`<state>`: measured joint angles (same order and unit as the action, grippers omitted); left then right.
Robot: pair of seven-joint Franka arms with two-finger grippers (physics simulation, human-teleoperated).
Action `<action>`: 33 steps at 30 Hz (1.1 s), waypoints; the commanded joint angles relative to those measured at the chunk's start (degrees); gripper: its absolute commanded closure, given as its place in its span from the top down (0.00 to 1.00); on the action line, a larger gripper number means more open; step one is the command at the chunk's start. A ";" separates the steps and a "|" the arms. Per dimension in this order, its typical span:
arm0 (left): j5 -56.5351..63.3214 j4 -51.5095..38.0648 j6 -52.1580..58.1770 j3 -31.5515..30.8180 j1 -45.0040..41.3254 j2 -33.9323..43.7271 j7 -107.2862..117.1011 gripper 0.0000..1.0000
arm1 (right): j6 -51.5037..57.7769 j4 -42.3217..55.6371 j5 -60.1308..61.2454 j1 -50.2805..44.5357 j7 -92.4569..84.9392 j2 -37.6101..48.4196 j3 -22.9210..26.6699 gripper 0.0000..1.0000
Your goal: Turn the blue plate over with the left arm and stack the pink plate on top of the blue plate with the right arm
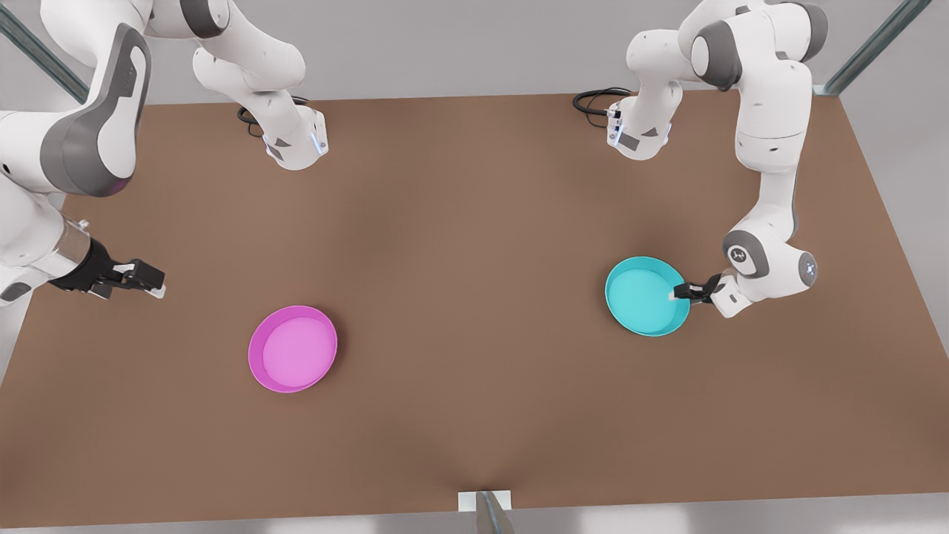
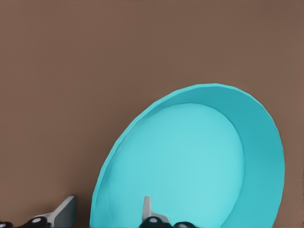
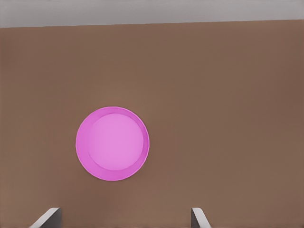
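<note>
**Gripping the blue rim, flip still to come**

Reaching in from the front view's right, my left gripper (image 1: 683, 291) is at the edge of the blue plate (image 1: 643, 297), and the fingers straddle the rim: one pad (image 2: 147, 208) sits inside the dish, the other (image 2: 64, 211) outside the wall. There is a visible gap between that outer finger and the plate wall, so I'd call the fingers part open around the rim, not yet clamped on it. I can't say for sure that I have hold.

The plate sits on the brown table (image 1: 474, 222), hollow side up, toward the front view's right. From my left wrist it lies ahead and to the right of the fingers, its left rim between them, the far rim off to the right. That is the relation that matters: the flip will pivot about the edge I'm holding, so the far rim has to swing up and over across my approach line. I judge I need a firm pinch first, or the thin wall could slip out mid-turn.

Over on the front view's left, my right gripper (image 1: 141, 280) hovers above the table, fingers spread wide and empty. The pink plate (image 1: 293, 348) lies ahead of it and lower down, also hollow side up, well apart from the blue one. My right arm is the nearer one to pink, and it waits. Stacking can't begin until blue is turned over.
</note>
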<state>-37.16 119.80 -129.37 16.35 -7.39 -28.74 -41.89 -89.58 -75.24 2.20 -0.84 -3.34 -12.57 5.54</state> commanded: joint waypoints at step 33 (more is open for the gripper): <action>0.34 0.00 1.67 -0.01 -0.17 -0.79 0.49 0.23 | -0.07 0.00 -0.09 -0.21 0.00 -0.17 0.00 1.00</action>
<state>-36.11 119.80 -127.66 16.35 -7.60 -29.53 -41.33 -89.57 -75.24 2.11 -1.13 -3.34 -12.75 5.54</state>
